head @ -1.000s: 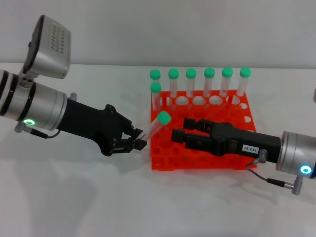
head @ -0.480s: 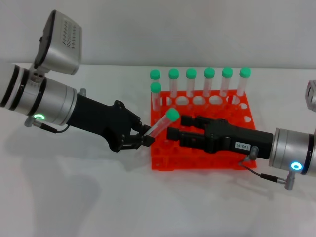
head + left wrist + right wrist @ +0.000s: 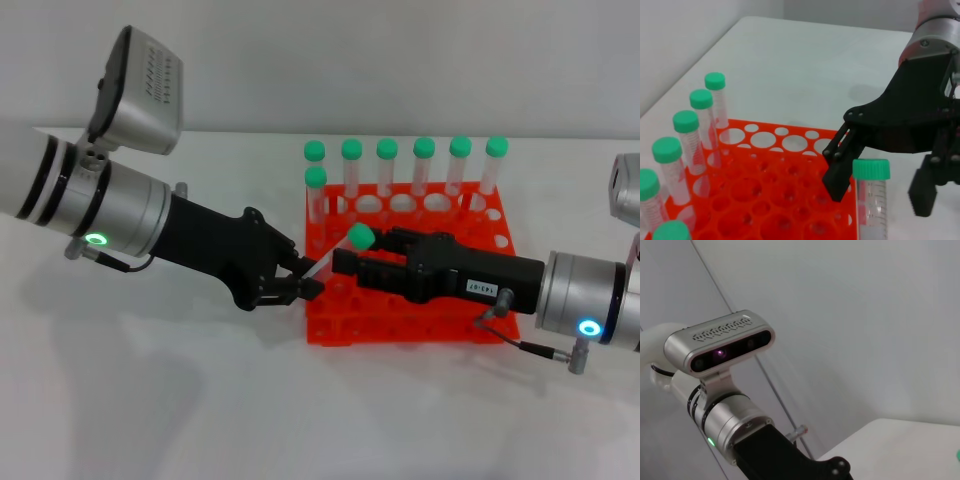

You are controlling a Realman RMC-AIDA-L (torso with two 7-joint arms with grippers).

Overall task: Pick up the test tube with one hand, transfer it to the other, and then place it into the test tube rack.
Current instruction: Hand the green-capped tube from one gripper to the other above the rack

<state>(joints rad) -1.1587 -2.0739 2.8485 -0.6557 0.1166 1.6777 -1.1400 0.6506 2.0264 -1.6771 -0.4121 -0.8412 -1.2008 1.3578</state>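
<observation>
We find the test tube held aslant above the near-left corner of the test tube rack, its green cap uppermost and pointing toward the rack's middle. The left gripper is clamped on the tube's lower end, just off the rack's left edge. The right gripper lies low across the rack's front half, and its fingers stand apart on either side of the tube just below the cap; in the left wrist view we see a gap between each finger and the tube, so we judge it has not yet taken hold.

We take this to be the handover step: picked up, not yet transferred. Next, we think, the right fingers need to close squarely on the tube near the cap before the left lets go, and only then can the tube be turned upright over a free hole. Seven capped tubes stand along the rack's back and left side, well clear of the exchange.
</observation>
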